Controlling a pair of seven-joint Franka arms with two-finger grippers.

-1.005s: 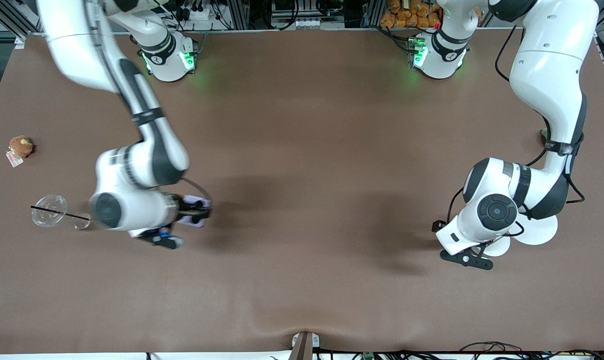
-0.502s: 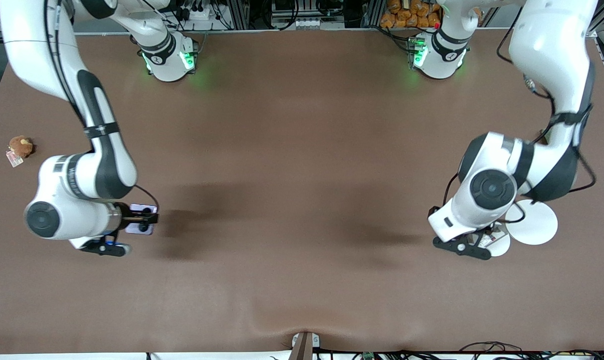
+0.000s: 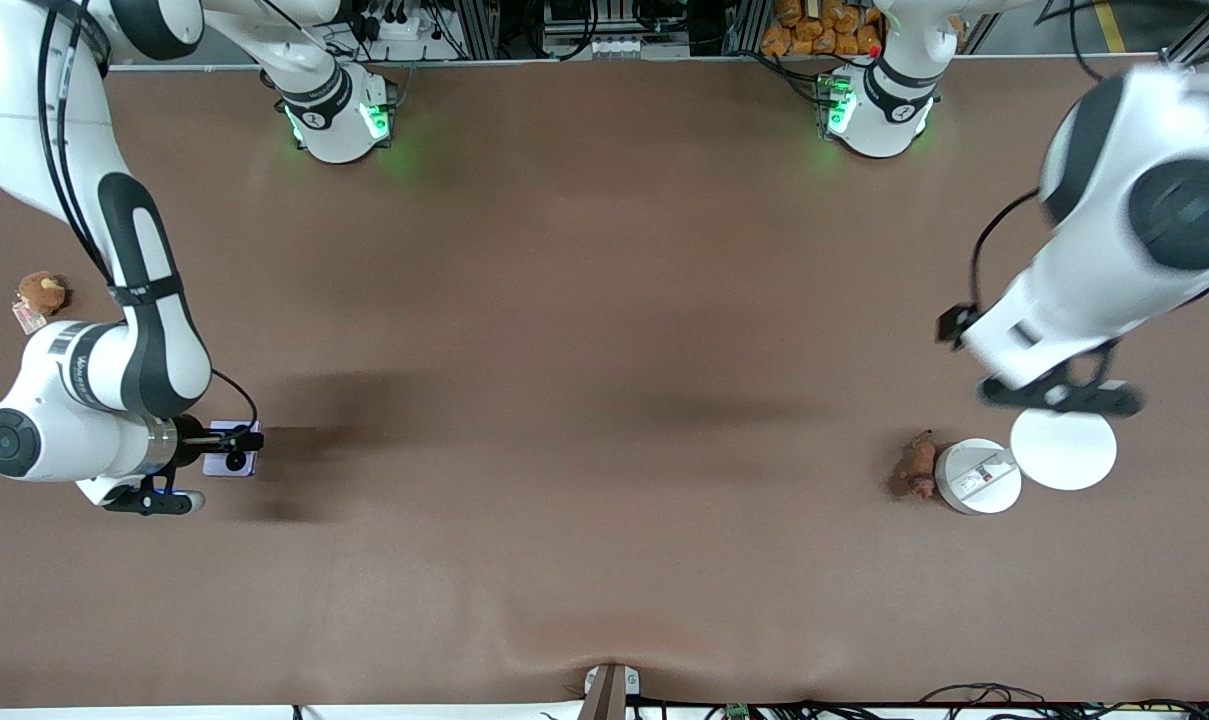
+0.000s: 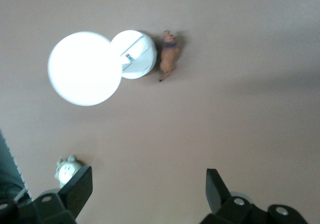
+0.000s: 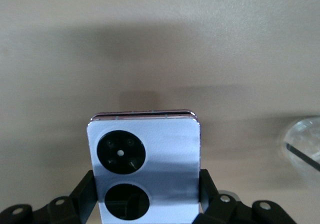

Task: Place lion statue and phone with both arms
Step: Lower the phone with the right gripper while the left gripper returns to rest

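Right gripper (image 3: 232, 451) fingers clamp the square lilac flip phone (image 3: 230, 461), carried further toward the right arm's end; left gripper (image 4: 150, 191), fingers apart, has risen off the small brown lion statue (image 3: 916, 466), now beside a round white container (image 3: 978, 477); only the left wrist view shows a small green clock (image 4: 66, 170).

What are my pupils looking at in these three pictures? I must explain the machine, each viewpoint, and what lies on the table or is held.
Two white robot arms work at a brown table. One picture looks down from a high camera facing them; the other two come from cameras on each arm's wrist. The right gripper has its jaws shut on the phone, a lilac square with two black circles. The left gripper, jaws open, hangs empty above the table. Below it the lion statue lies beside two white discs. A small brown plush sits at the right arm's end.
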